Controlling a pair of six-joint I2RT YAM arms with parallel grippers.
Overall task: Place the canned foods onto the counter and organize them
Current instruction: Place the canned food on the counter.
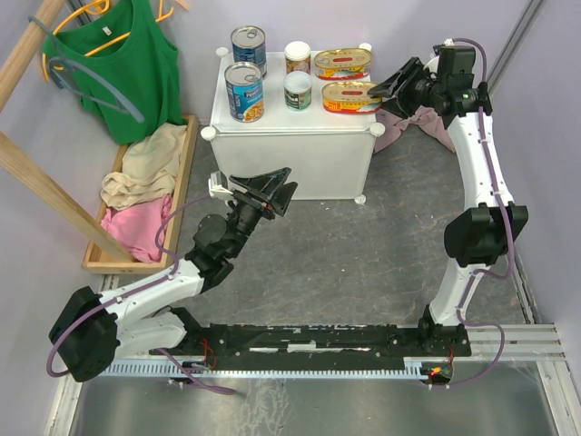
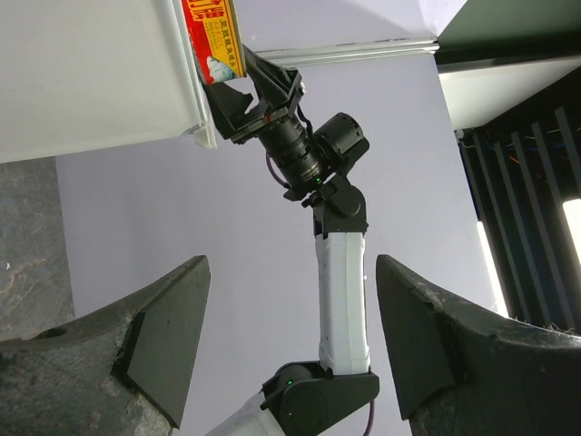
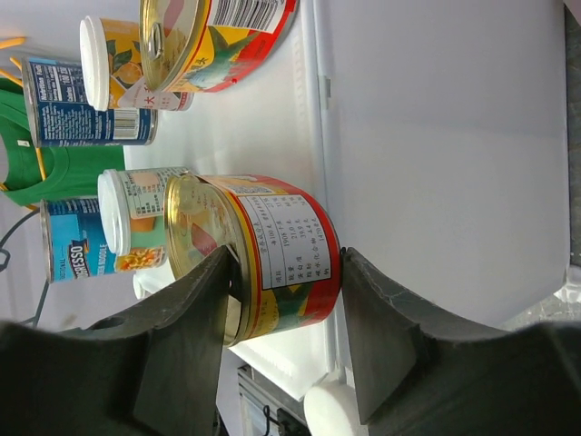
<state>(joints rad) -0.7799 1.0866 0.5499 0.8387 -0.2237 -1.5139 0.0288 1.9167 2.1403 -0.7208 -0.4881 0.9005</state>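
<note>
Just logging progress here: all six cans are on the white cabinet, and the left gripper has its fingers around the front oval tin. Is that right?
Not quite. It is the right gripper whose fingers flank the front oval tin, as the right wrist view shows. The left gripper hangs open and empty in front of the white cabinet. The rest is right.

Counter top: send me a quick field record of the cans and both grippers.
surface: counter, six cans on top, in rows of two
left row: tall blue cans
middle row: small white-topped cans
right row: back oval tin, front oval tin
right gripper: straddles front oval tin; contact unclear
left gripper: open, empty, in front of counter
</note>
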